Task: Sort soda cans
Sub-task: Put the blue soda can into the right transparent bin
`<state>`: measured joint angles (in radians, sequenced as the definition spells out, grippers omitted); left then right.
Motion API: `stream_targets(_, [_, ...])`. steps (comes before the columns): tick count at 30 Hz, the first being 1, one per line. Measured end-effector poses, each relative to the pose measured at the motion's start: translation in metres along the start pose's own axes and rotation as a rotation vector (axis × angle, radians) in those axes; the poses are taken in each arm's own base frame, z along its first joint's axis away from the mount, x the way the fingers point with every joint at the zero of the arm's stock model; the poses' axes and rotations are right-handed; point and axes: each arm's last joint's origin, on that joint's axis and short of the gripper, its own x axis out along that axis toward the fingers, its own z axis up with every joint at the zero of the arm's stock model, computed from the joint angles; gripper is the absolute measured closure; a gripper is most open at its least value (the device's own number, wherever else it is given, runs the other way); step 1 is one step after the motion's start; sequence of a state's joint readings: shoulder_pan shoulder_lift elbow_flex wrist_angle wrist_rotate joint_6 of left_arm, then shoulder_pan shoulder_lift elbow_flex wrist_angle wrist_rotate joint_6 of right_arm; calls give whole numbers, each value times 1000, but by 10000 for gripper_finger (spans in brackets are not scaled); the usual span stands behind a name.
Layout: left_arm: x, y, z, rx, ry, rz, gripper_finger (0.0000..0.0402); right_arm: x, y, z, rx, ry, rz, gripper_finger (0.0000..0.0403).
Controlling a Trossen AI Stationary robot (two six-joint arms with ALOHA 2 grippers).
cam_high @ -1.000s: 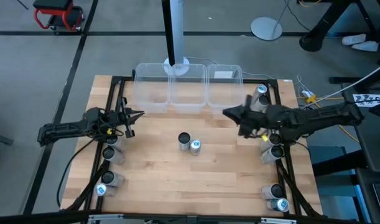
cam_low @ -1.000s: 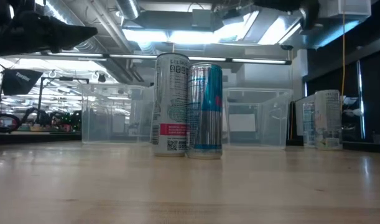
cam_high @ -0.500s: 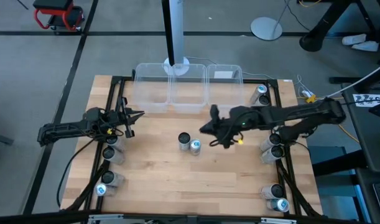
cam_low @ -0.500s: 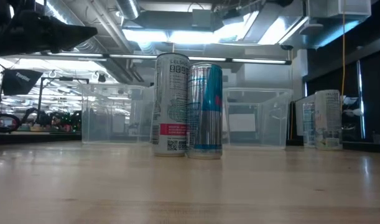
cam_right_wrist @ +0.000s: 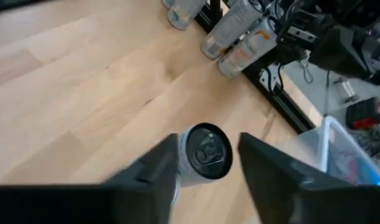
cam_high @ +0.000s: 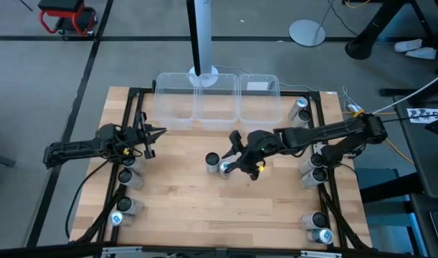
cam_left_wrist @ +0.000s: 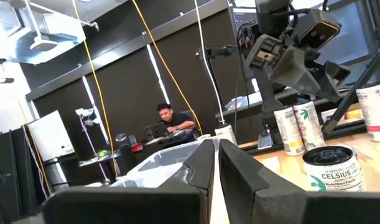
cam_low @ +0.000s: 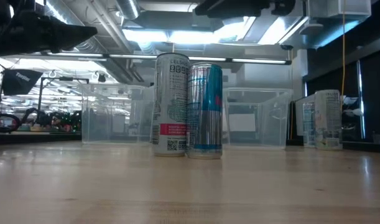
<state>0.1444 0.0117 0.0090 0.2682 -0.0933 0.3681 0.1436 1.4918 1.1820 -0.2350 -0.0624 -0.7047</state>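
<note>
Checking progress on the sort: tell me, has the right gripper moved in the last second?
Yes. The right gripper has swung away from the table's right edge toward the middle, now open beside the two centre cans, below the clear bins.

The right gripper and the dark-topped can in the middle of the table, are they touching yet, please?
Apart. In the right wrist view the dark-topped can stands between the right gripper's open fingers, with bare wood visible on its right.

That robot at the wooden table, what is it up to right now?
It is sorting soda cans. The right gripper hangs over the two cans in the middle of the table, open toward the dark-topped can, with the teal-topped can beside it. The left gripper waits shut near the left edge. The clear bins at the back look empty.
</note>
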Motion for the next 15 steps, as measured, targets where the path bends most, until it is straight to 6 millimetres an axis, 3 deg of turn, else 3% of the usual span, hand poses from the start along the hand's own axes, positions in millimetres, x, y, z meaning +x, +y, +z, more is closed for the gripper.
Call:
stream_targets(8, [0, -1, -3, 4, 27, -11, 384, 6, 4, -6, 100, 46, 32, 69])
stream_targets(15, [0, -2, -4, 3, 40, -16, 384, 26, 12, -20, 191, 183, 29, 28])
